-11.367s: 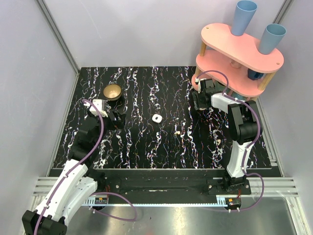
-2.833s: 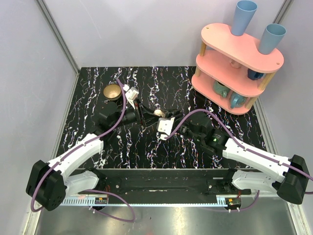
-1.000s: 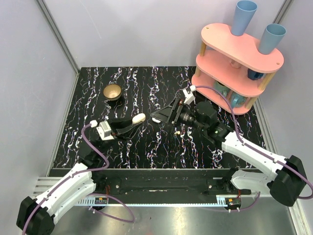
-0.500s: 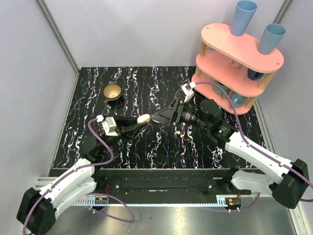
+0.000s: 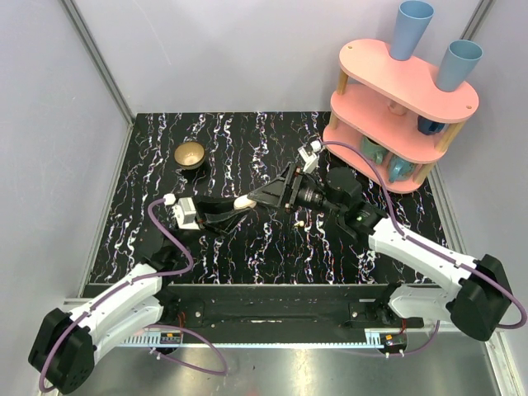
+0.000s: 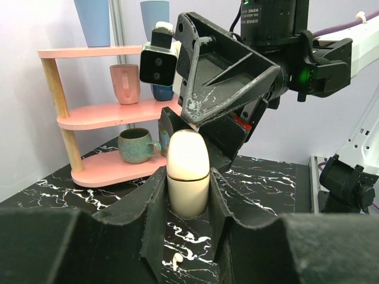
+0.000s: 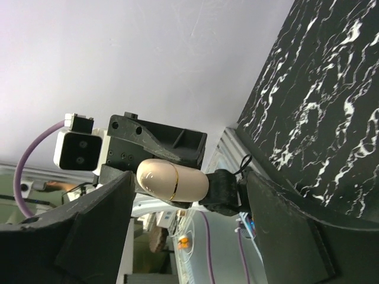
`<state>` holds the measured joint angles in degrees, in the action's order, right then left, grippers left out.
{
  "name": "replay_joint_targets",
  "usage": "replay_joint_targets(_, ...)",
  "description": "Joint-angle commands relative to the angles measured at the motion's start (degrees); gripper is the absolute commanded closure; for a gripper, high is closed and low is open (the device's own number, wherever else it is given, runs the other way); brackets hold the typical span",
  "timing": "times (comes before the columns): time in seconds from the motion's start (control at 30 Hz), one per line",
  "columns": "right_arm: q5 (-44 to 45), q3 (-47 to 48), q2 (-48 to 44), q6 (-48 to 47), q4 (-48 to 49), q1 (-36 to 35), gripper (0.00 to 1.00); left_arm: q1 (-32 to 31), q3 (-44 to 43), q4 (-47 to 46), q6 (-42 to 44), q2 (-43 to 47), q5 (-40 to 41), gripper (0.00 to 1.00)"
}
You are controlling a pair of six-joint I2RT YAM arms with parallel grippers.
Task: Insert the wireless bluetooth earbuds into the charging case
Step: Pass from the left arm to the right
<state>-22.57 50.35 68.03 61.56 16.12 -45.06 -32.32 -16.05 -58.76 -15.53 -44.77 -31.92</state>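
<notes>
My left gripper (image 5: pixel 233 206) is shut on a cream oval charging case (image 5: pixel 244 200) with a thin gold seam and holds it above the table's middle. In the left wrist view the case (image 6: pixel 188 171) stands between the left gripper's (image 6: pixel 186 184) dark fingers (image 6: pixel 153 201), with its domed lid end sticking out. My right gripper (image 5: pixel 257 198) faces it, open. In the right wrist view the case (image 7: pixel 172 180) lies between the right gripper's (image 7: pixel 186 190) wide-apart fingers (image 7: pixel 89 231), untouched by them. One small white earbud (image 6: pixel 176 258) lies on the tabletop below the right jaws. A cream earbud (image 5: pixel 298 222) lies under the right arm.
A gold bowl (image 5: pixel 190 154) sits at the back left. A pink three-tier shelf (image 5: pixel 396 107) stands at the back right with blue cups (image 5: pixel 411 29) on top and mugs (image 6: pixel 134 145) on its lower tiers. The black marbled table (image 5: pixel 165 247) ends in a metal rail in front.
The left gripper has carried the case a little to the right. The right gripper has moved left until its open fingers stand around the case's lid end.
</notes>
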Motion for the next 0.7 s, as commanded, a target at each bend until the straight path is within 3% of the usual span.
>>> replay_joint_targets(0.0, -3.9, -0.4, 1.4, 5.9, 7.9, -0.4, 0.17, -0.4, -1.3, -5.0, -0.2, -0.2, -1.2, 1.0)
replay_joint_targets(0.3, -7.6, -1.3, 3.7, 11.7, 12.9, -0.4, 0.27, -0.6, -0.8, -4.8, 0.3, -0.6, -0.2, 1.0)
replay_joint_targets(0.4, -7.4, -1.9, 3.7, 12.7, 13.9, -0.4, 0.37, -0.7, -0.7, -4.7, 0.3, -0.8, 0.0, 1.0)
replay_joint_targets(0.57, -8.1, -2.2, 4.0, 13.9, 15.7, -0.5, 0.45, -0.9, -1.0, -4.4, 0.3, -1.0, -0.1, 1.0)
replay_joint_targets(0.67, -8.0, -2.8, 4.5, 15.2, 17.2, -0.3, 0.57, -0.9, -1.3, -4.0, 0.2, -1.3, -0.2, 1.0)
